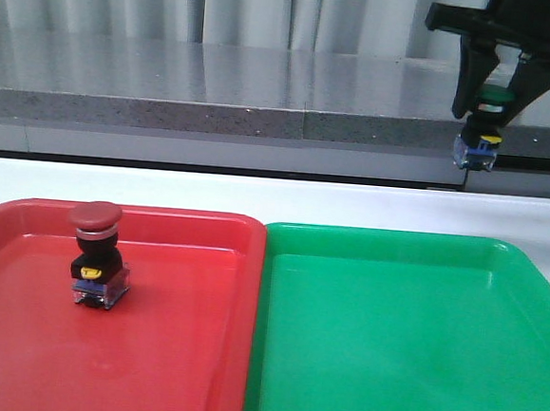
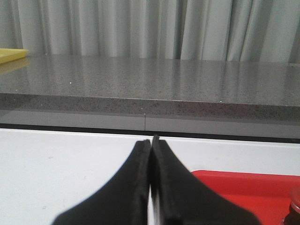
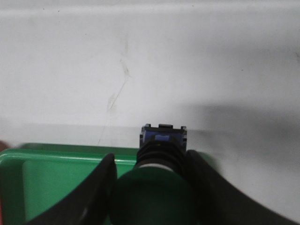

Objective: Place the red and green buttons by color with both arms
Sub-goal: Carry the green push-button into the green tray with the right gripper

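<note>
Right end effector (image 1: 489,108) clamped on the green button (image 1: 481,131), high beyond the green tray (image 1: 414,250); release early and it drops outside; red button (image 1: 97,266) stands in the red tray (image 1: 207,221); left end effector (image 2: 151,141) pressed together.

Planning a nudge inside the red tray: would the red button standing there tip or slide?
The red button looks top-heavy, a wide cap over a narrow body, so a high push probably tips it. Its flat base on the glossy red tray may slide if pushed low.
</note>
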Robot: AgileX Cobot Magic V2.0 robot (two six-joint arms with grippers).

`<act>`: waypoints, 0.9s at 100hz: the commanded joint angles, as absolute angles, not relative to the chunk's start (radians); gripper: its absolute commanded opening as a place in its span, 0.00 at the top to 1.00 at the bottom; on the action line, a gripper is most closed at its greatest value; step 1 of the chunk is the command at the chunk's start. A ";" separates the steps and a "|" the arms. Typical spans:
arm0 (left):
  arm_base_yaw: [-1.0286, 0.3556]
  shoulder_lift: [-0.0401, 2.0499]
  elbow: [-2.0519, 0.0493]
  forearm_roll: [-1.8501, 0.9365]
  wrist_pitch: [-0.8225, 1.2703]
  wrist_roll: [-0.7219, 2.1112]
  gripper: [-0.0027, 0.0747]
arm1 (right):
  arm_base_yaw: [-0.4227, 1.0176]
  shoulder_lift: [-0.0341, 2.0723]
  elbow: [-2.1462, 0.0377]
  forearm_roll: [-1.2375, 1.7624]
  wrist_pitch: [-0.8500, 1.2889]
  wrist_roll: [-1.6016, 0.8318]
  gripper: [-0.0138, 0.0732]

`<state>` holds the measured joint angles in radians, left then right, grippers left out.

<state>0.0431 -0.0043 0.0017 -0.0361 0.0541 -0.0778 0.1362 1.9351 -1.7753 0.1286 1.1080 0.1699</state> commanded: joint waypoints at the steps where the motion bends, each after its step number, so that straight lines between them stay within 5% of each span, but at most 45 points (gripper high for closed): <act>1: 0.042 -0.037 0.014 -0.037 -0.025 -0.086 0.99 | 0.137 1.835 -1.786 0.149 1.102 0.172 0.53; 45: 0.042 -0.037 0.014 -0.037 -0.025 -0.086 0.99 | 0.214 1.604 -1.385 0.194 0.909 0.209 0.53; 90: 0.042 -0.037 0.014 -0.037 -0.025 -0.086 0.99 | 0.397 1.622 -1.158 0.233 0.704 0.255 0.53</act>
